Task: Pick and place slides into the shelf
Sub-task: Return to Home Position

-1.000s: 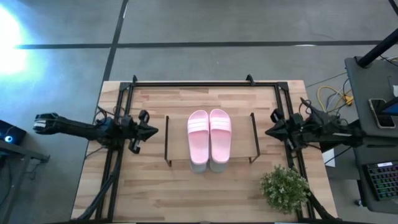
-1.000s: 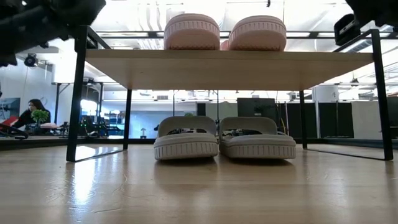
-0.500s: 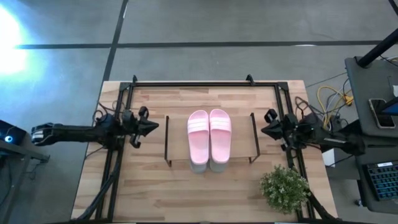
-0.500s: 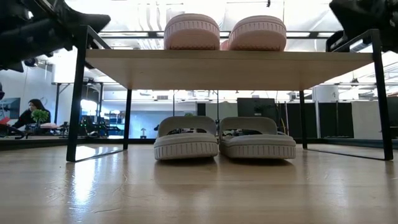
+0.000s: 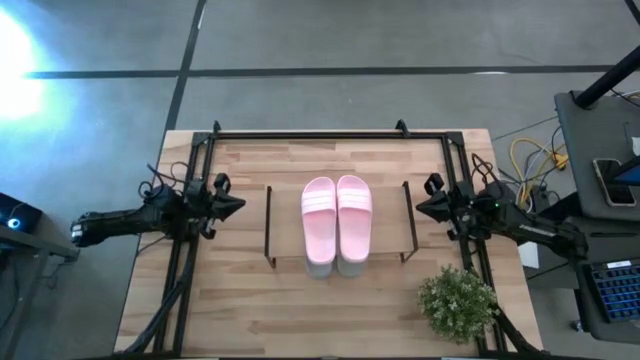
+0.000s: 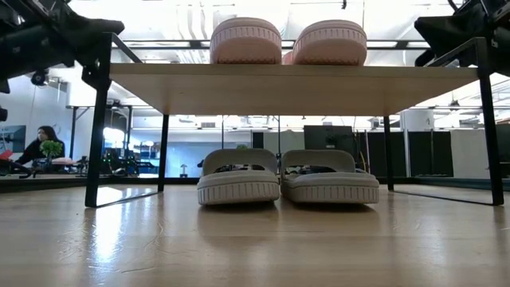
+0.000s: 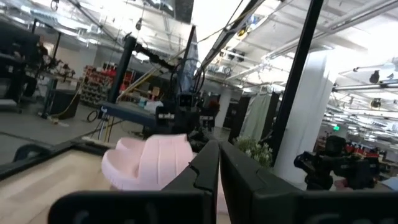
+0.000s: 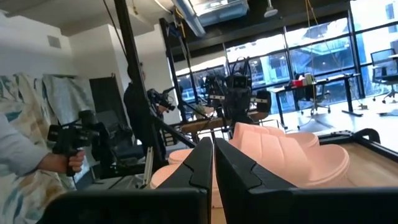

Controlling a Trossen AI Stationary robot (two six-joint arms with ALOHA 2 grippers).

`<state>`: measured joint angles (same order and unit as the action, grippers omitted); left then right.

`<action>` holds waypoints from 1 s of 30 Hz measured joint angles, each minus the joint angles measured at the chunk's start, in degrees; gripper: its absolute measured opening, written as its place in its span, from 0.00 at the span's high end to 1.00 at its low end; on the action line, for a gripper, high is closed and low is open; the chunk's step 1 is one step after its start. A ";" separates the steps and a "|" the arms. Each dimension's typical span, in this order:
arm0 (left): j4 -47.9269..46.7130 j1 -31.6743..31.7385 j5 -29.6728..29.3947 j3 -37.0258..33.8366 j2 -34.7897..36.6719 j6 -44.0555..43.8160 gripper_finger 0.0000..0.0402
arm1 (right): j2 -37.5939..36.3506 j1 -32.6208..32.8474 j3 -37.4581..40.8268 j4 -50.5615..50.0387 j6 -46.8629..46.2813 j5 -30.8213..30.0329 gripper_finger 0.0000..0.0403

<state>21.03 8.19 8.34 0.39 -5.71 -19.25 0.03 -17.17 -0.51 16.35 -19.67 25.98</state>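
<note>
Two pale pink slides [image 5: 337, 222] lie side by side, soles down, on the shelf's wooden plank [image 6: 295, 84]; the low view shows their ends [image 6: 245, 40] [image 6: 329, 41]. Two light grey slides [image 6: 238, 179] [image 6: 329, 177] stand on the table under the plank. My left gripper [image 5: 238, 205] hovers left of the shelf's left end frame [image 5: 268, 225], shut and empty, pointing at the shelf [image 7: 219, 155]. My right gripper [image 5: 420, 208] hovers just right of the right end frame [image 5: 410, 220], shut and empty [image 8: 213, 152].
A larger black tube frame [image 5: 310, 133] runs round the table's far edge and sides. A small green bushy plant [image 5: 457, 303] stands at the near right corner. A person sits far off in the room [image 6: 38, 143]. Another person's hand [image 8: 62, 149] shows beyond the table.
My left gripper has drawn back a little toward the table's left edge and come down. My right gripper has edged toward the shelf's right end frame and sunk a little. Both stay shut. The slides have not moved.
</note>
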 joint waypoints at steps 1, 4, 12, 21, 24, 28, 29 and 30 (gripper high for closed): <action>-1.70 0.00 -0.02 -0.01 1.21 -0.13 1.00 | -0.02 0.00 0.00 -0.03 0.28 -0.02 0.97; -5.04 0.00 -0.05 -0.03 4.27 -1.50 1.00 | -0.02 0.00 0.00 -0.06 0.67 -0.02 0.97; -9.25 -0.04 0.26 -0.05 2.01 -2.82 1.00 | 0.00 0.02 0.00 -0.32 1.39 -0.41 0.97; -12.06 -0.04 0.41 -0.05 3.12 0.53 1.00 | 0.12 0.00 0.00 -8.38 1.52 -0.52 0.97; -14.25 -0.04 0.39 -0.07 2.82 0.23 1.00 | 0.13 0.00 0.00 -10.25 -0.19 -0.52 0.97; -14.27 -0.04 0.42 -0.07 1.67 0.18 1.00 | 0.13 0.00 0.00 -10.54 -1.19 -0.52 0.97; -14.12 -0.04 0.42 -0.07 1.46 0.18 1.00 | 0.13 0.00 0.00 -10.55 -1.17 -0.52 0.97; -14.13 -0.04 0.42 -0.07 1.29 0.18 1.00 | 0.13 0.00 0.00 -10.56 -1.17 -0.55 0.97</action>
<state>6.90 8.14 8.75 0.32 -4.42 -19.07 0.16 -17.17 -0.51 5.78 -20.84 25.43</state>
